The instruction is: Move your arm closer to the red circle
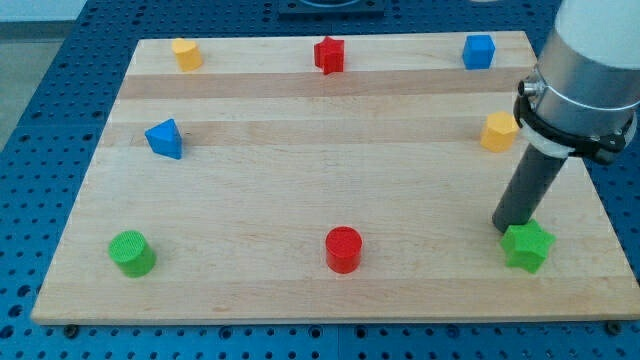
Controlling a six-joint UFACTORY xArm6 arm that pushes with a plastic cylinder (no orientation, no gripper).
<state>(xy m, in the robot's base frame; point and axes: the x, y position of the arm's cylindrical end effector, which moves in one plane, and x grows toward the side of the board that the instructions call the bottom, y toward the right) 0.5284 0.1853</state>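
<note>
The red circle [343, 248], a short red cylinder, stands near the board's bottom edge at the middle. My tip [507, 226] rests on the board at the view's lower right, far to the right of the red circle. It touches or nearly touches the upper left of the green star [527, 245]. The dark rod rises from the tip to the grey arm body at the view's top right.
On the wooden board [300, 180]: a yellow heart [186, 52] top left, a red star [329, 54] top middle, a blue cube [479, 50] top right, a yellow hexagon [498, 131] at right, a blue triangle [165, 138] at left, a green cylinder [132, 252] bottom left.
</note>
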